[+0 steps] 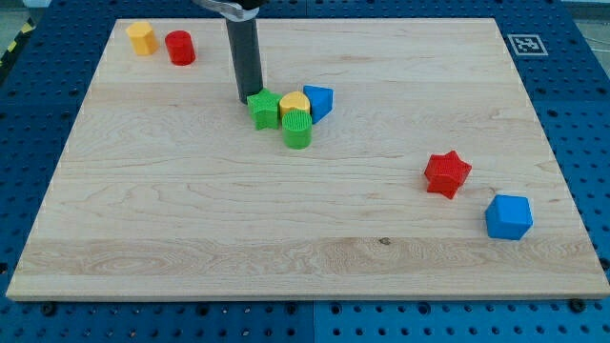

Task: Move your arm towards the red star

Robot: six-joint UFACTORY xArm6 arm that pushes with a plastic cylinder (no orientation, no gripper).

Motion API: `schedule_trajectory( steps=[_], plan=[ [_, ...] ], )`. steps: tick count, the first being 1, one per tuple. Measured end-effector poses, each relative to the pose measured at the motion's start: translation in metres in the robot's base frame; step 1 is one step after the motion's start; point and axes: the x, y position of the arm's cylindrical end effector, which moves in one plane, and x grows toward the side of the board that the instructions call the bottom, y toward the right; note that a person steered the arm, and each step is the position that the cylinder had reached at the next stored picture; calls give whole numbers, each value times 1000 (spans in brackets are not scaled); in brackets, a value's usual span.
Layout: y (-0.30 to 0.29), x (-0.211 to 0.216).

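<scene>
The red star [447, 173] lies on the wooden board [191, 219] at the view's right, a little below mid-height. My tip [247, 99] rests on the board in the upper middle, touching the upper left side of a green star [264, 110]. The red star is far to the right of and below the tip. To the right of the green star sit a yellow block [294, 103], a green cylinder [297, 130] and a blue block [319, 101], packed together in a cluster.
A blue cube-like block [508, 217] lies just below and right of the red star. A yellow block [141, 37] and a red cylinder [179, 48] stand at the top left corner. A marker tag [526, 44] is at the top right.
</scene>
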Motion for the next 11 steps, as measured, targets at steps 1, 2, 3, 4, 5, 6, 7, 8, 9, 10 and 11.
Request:
schedule_trajectory(
  steps=[1,2,3,4,5,6,7,8,9,10,11],
  plan=[
    [0,-15],
    [22,-48],
    [42,-53],
    [56,-53],
    [100,-53],
    [135,-50],
    [181,-21],
    [193,22],
    [193,58],
    [183,79],
    [161,96]
  ],
)
